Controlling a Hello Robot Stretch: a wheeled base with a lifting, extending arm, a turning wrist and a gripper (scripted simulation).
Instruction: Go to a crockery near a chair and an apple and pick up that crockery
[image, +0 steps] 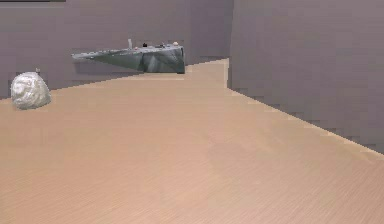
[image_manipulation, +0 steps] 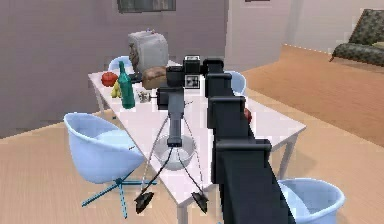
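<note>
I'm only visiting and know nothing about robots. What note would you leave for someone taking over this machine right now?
The hand is out at the white table; a pale bowl lies behind it, but the hand is open and holds nothing.
Things: bowl near the table's front edge, light blue chair beside it, small red thing, maybe the apple, by the green bottle.
Done: robot stands at the table.
Left: secure the bowl, lift it clear.
</note>
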